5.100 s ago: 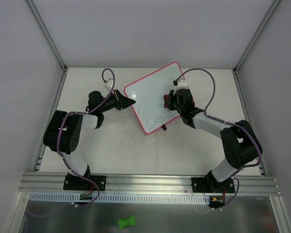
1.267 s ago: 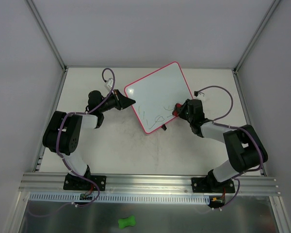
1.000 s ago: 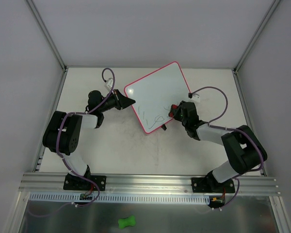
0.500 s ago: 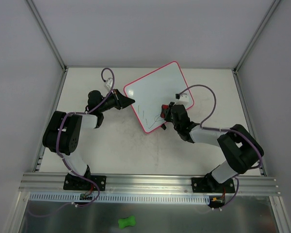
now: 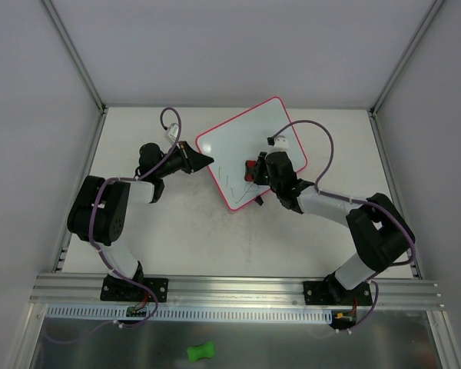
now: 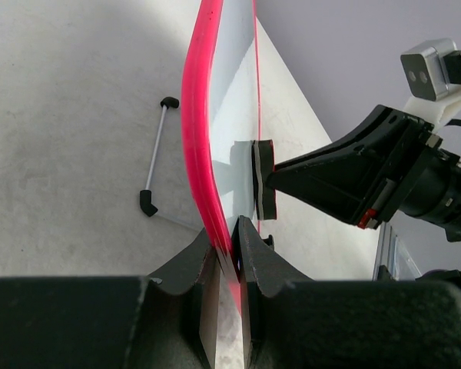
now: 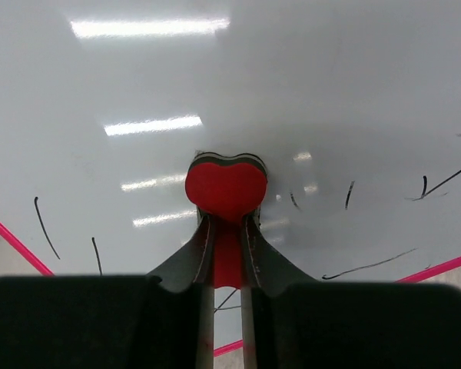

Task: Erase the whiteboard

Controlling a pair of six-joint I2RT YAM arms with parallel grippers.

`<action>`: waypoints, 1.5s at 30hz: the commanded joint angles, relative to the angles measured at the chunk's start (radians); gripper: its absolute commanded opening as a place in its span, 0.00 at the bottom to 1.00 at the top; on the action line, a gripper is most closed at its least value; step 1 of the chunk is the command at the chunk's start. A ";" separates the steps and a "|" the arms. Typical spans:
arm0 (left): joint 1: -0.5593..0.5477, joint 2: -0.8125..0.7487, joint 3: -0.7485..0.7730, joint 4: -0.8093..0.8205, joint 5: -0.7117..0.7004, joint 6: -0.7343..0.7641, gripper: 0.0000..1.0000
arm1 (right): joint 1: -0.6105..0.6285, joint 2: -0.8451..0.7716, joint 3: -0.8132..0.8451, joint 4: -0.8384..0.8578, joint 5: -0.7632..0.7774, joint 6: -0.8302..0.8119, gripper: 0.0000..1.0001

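The whiteboard (image 5: pixel 246 142), white with a pink-red frame, stands tilted at the table's back middle. Thin dark scribbles remain near its lower edge (image 7: pixel 446 181). My left gripper (image 5: pixel 207 161) is shut on the board's left pink edge (image 6: pixel 203 177). My right gripper (image 5: pixel 253 168) is shut on a small red eraser (image 7: pixel 226 188) and presses it against the white surface. The eraser also shows edge-on in the left wrist view (image 6: pixel 263 188), flat against the board.
A thin metal prop rod with black ends (image 6: pixel 155 146) lies on the table behind the board. A green bone-shaped object (image 5: pixel 200 352) lies on the metal shelf below the front rail. Grey walls enclose the table.
My right gripper has slid the eraser leftwards across the board's lower part. Some scribble in the middle has gone. My left gripper and the board have stayed put.
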 commanded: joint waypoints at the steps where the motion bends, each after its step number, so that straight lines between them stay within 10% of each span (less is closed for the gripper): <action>1: -0.027 -0.023 0.018 0.011 0.058 0.098 0.00 | -0.080 0.024 -0.024 -0.054 -0.057 0.069 0.00; 25: -0.025 -0.024 0.018 0.011 0.061 0.096 0.00 | -0.459 0.063 0.001 -0.161 -0.255 0.077 0.00; 36: -0.025 -0.021 0.020 0.009 0.059 0.098 0.00 | -0.424 -0.084 0.001 -0.069 -0.347 -0.089 0.00; 45: -0.027 -0.026 0.020 0.003 0.058 0.096 0.00 | -0.140 -0.160 0.071 -0.121 -0.272 -0.339 0.00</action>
